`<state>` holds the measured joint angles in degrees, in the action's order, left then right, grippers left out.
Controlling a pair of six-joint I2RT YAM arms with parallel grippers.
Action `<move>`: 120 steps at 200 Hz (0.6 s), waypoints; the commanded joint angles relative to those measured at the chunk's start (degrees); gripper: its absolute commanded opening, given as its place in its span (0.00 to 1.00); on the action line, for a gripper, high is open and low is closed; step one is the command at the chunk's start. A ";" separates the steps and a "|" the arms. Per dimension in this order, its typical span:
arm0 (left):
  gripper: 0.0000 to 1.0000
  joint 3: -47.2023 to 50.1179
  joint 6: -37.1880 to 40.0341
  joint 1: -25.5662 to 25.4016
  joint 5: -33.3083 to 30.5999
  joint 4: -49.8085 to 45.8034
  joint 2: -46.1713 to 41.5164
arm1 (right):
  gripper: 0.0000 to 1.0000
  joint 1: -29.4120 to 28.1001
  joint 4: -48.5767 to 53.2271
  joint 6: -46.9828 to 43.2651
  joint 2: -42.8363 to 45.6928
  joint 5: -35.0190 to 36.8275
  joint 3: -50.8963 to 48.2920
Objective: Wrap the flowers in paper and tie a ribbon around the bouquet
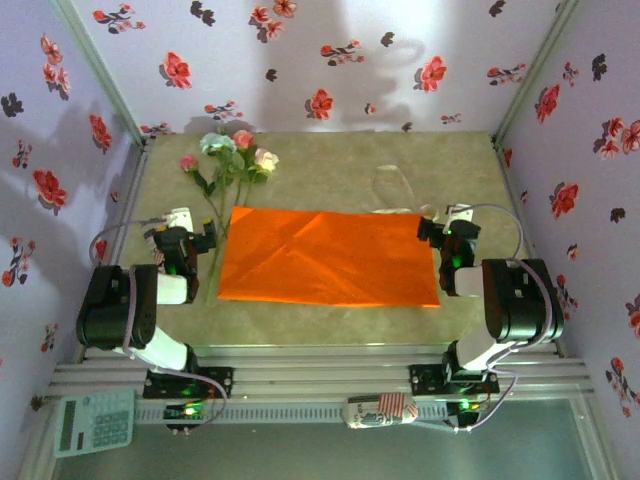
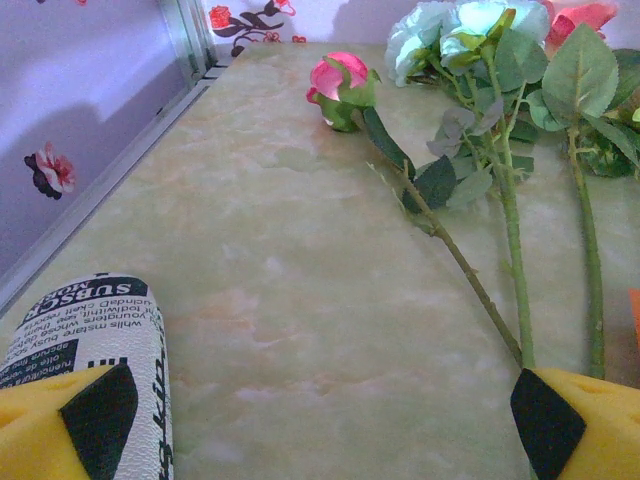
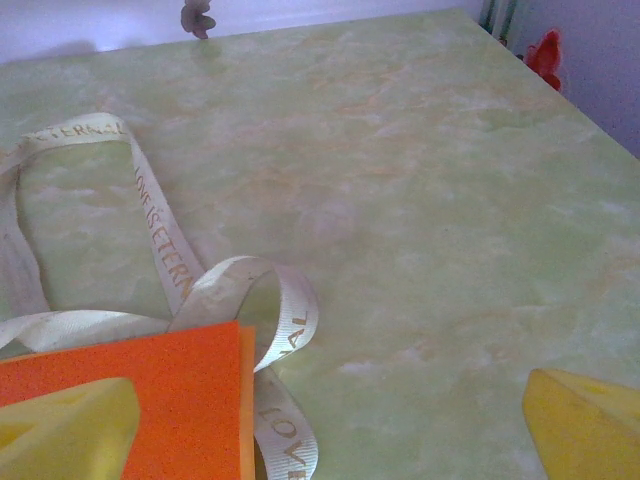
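From above, the paper (image 1: 328, 256) is lying flat and fully spread in the middle of the table (image 1: 470, 165), between the two arms. The flowers (image 1: 228, 165) are lying loose at its far-left corner. Their blooms are pointing toward the back and their stems are running down just beside the paper's left edge, not on it. The ribbon (image 1: 395, 190) is lying in slack loops beyond the far-right corner. The left gripper (image 1: 192, 228) is sitting just beside the stems and the right gripper (image 1: 443, 218) is at the far-right corner. Both are standing wide and holding nothing.

In the left wrist view, the yellow fingers (image 2: 590, 425) are standing far apart at the bottom corners, with bare table between them. The stems are running down toward the right-hand finger, and the pink, cream and bluish blooms are lying further off.

In the right wrist view, the fingers (image 3: 60, 430) are likewise spread wide and gripping nothing. The ribbon is curling just ahead of them, and one loop is meeting the paper's corner and seemingly slipping under it.

As I judge it, the task is only beginning. Nothing is wrapped or tied: the flowers are waiting to go onto the paper, the paper is waiting to be rolled around them, and the ribbon is waiting to be tied on.
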<state>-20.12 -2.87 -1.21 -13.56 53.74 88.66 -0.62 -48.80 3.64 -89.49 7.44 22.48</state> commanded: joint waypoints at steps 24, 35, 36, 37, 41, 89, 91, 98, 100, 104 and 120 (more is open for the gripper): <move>1.00 -1.15 -0.73 0.33 -1.73 -0.39 -0.30 | 0.99 0.36 -0.95 1.19 0.28 -0.34 0.28; 1.00 -1.15 -0.73 0.33 -1.73 -0.40 -0.28 | 0.99 0.32 -0.95 1.19 0.28 -0.33 0.28; 1.00 -1.15 -0.73 0.33 -1.73 -0.39 -0.30 | 0.99 0.34 -0.95 1.19 0.28 -0.33 0.28; 1.00 -1.15 -0.73 0.33 -1.73 -0.39 -0.32 | 0.99 0.35 -0.95 1.19 0.24 -0.37 0.24; 1.00 -1.15 -0.73 0.33 -1.73 -0.39 -0.33 | 0.99 0.36 -0.95 1.19 0.22 -0.39 0.24; 1.00 -1.15 -0.73 0.33 -1.69 -0.43 -0.33 | 0.99 0.36 -0.96 1.19 0.18 -0.36 0.33; 1.00 -1.11 -0.73 0.33 -1.72 -0.40 -0.33 | 0.99 0.36 -0.95 1.17 0.19 -0.38 0.34; 1.00 -1.07 -0.73 0.33 -1.73 -0.30 -0.33 | 0.99 0.36 -0.95 1.13 0.28 -0.37 0.20; 1.00 -1.06 -0.73 0.33 -1.73 -0.25 -0.33 | 0.99 0.36 -0.95 1.11 0.28 -0.29 0.20; 1.00 -0.99 -0.73 0.33 -1.73 -0.15 -0.33 | 0.99 0.36 -1.03 1.11 0.33 -0.28 0.12; 1.00 -0.27 -0.73 0.33 -1.69 1.16 -0.46 | 0.99 0.28 -2.19 1.38 0.76 0.80 -0.63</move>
<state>-20.12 -2.87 -1.21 -13.58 53.25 88.66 -0.62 -48.82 3.64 -89.49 7.44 22.46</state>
